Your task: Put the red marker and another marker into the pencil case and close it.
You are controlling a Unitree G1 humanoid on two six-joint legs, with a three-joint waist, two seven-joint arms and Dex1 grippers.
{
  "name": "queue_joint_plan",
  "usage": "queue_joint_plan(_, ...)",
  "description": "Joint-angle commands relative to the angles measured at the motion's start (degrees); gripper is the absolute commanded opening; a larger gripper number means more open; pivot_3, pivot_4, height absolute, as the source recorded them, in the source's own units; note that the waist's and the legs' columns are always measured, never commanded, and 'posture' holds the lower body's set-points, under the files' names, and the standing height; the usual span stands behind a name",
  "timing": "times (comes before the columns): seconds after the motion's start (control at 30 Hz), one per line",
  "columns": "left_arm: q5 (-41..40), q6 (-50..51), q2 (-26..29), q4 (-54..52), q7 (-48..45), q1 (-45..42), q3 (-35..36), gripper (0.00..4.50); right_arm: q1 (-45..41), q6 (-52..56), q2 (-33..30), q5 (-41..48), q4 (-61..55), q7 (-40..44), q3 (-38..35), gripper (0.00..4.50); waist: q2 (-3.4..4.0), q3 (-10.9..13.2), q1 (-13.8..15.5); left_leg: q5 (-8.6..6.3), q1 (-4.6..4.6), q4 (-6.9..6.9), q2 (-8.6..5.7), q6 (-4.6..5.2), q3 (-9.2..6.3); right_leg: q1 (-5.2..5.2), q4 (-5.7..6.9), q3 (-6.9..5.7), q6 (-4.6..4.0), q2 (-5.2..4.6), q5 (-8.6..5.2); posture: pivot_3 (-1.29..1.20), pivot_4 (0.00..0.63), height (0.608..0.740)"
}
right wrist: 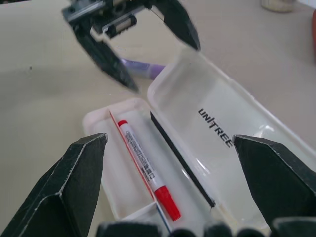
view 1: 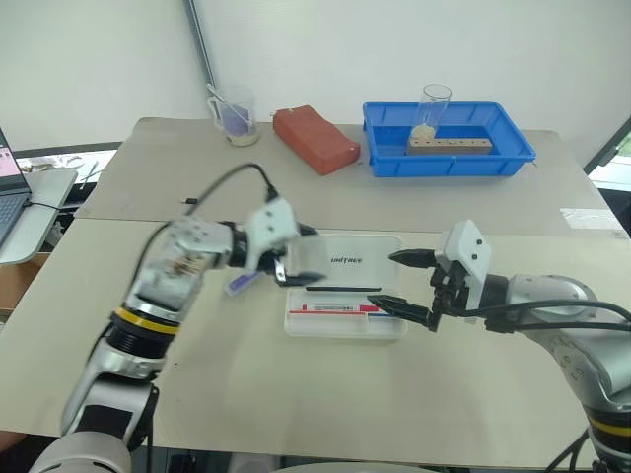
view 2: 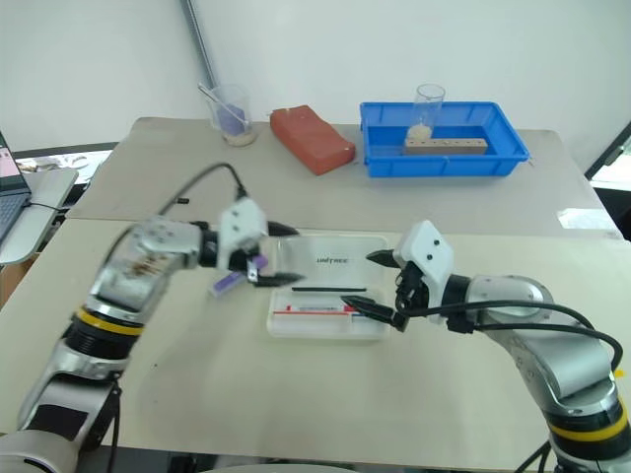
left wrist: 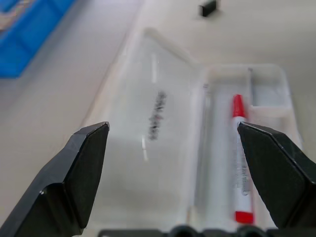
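The pencil case (view 1: 390,330) lies open mid-table, its lid (view 1: 347,258) with black lettering tilted up and back. The red marker (view 1: 335,308) lies inside the base, also seen in the wrist views (left wrist: 240,158) (right wrist: 145,168). The purple highlighter (view 1: 238,285) rests on the table just left of the case. My left gripper (view 1: 301,258) hovers open at the lid's left end, above the highlighter, nothing between its fingers. At the case's right end, my right gripper (view 1: 406,286) is open too, its fingers (right wrist: 84,168) spread wide of the base and holding nothing.
A blue tray (view 1: 449,163) with a glass and a wooden block stands at the back right. A red-brown block (view 1: 315,138) and a clear cup (view 1: 235,116) sit at the back. A laptop (view 1: 12,197) is off the table's left edge.
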Motion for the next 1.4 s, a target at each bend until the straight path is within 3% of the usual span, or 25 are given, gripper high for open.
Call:
queue_joint_plan(0.03, 0.5, 0.4, 2.3, 1.2, 5.0, 4.1, 5.5, 4.45, -5.0, 0.5, 2.0, 1.6, -0.8, 0.5, 2.0, 4.50, 0.07, 0.0, 0.0, 0.00, 0.00, -0.01, 0.00, 0.00, -0.02, 0.00, 0.00, 0.00, -0.01, 0.01, 0.01, 0.00, 0.150, 0.740)
queue_joint_plan(0.2, 0.7, 1.1, 1.3, 2.0, 11.3, 14.5, 9.1, 4.45, -10.8, 2.4, 4.4, 3.4, -0.7, 2.2, 5.4, 4.50, 0.03, 0.0, 0.3, 0.00, -0.01, 0.00, 0.03, 0.00, 0.00, -0.03, 0.01, -0.01, -0.09, -0.02, 0.05, 0.00, 0.150, 0.740)
queue_joint_plan(0.4, 0.5, 2.4, -0.6, 3.1, 13.2, 18.4, 7.6, 4.45, -14.0, 3.2, 5.2, 3.6, 0.1, 3.0, 6.6, 4.50, -0.23, 0.0, 1.8, -0.01, -0.05, 0.01, 0.00, -0.03, 0.12, -0.30, 0.02, -0.19, -0.16, -0.29, 0.08, 0.00, 0.150, 0.740)
queue_joint_plan(0.5, 1.3, 2.2, -0.6, 3.9, 13.9, 19.2, 7.1, 3.67, -14.1, 3.4, 5.3, 3.5, 0.0, 3.0, 6.5, 4.50, -0.22, 0.0, 1.6, -0.01, -0.05, 0.00, 0.00, -0.03, 0.15, -0.30, 0.02, -0.14, -0.20, -0.30, 0.09, 0.00, 0.150, 0.740)
queue_joint_plan(0.57, 1.5, 1.6, -0.4, 4.1, 13.8, 19.6, 7.0, 2.58, -13.9, 3.4, 5.3, 3.6, -0.1, 2.8, 6.4, 4.50, -0.22, 0.0, 1.4, -0.01, -0.07, -0.05, 0.01, -0.02, 0.15, -0.27, 0.05, -0.11, -0.25, -0.26, 0.07, 0.00, 0.150, 0.740)
queue_joint_plan(0.7, 0.9, 1.1, 0.5, 3.6, 12.8, 19.9, 7.3, 0.94, -13.3, 3.6, 5.1, 3.5, -0.5, 2.5, 6.1, 4.50, -0.18, 0.0, 1.1, -0.01, -0.08, -0.09, 0.02, -0.01, 0.13, -0.25, 0.12, -0.09, -0.27, -0.22, 0.07, 0.00, 0.150, 0.740)
queue_joint_plan(0.87, 0.7, 0.1, 4.0, 2.0, 12.0, 18.0, 9.8, 0.93, -10.1, 3.5, 3.4, 3.0, -1.3, 2.3, 4.2, 4.50, -0.19, 0.0, 1.0, -0.01, -0.07, -0.09, 0.02, -0.02, 0.13, -0.29, 0.10, -0.10, -0.27, -0.22, 0.07, 0.00, 0.150, 0.740)
queue_joint_plan(1.07, -11.7, 9.7, 9.6, -10.2, 6.6, 10.7, 16.5, 0.93, 0.3, 0.8, -3.1, 0.6, -3.5, 3.7, -0.9, 4.50, -0.33, 0.1, 1.4, -0.01, -0.12, -0.10, 0.04, -0.02, 0.15, -0.35, 0.02, -0.19, -0.28, -0.28, 0.06, 0.00, 0.150, 0.740)
queue_joint_plan(1.27, -16.0, 11.5, 13.7, -22.8, -2.8, 9.2, 6.7, 0.93, 5.9, 0.0, -5.4, 1.1, -4.9, 4.1, -4.2, 4.50, -0.07, -0.1, 0.7, -0.01, -0.04, -0.09, -0.07, -0.02, 0.22, -0.04, -0.06, -0.03, -0.18, -0.30, 0.02, 0.00, 0.150, 0.740)
queue_joint_plan(1.4, -7.1, 1.8, 12.6, -20.1, -5.2, 10.4, -4.9, 0.93, 5.9, 0.5, -5.3, 1.3, -4.9, 3.4, -5.4, 4.50, -0.11, 0.0, 0.2, -0.01, -0.01, -0.10, -0.03, -0.01, 0.03, -0.06, -0.01, -0.02, -0.21, -0.08, 0.01, 0.00, 0.150, 0.740)
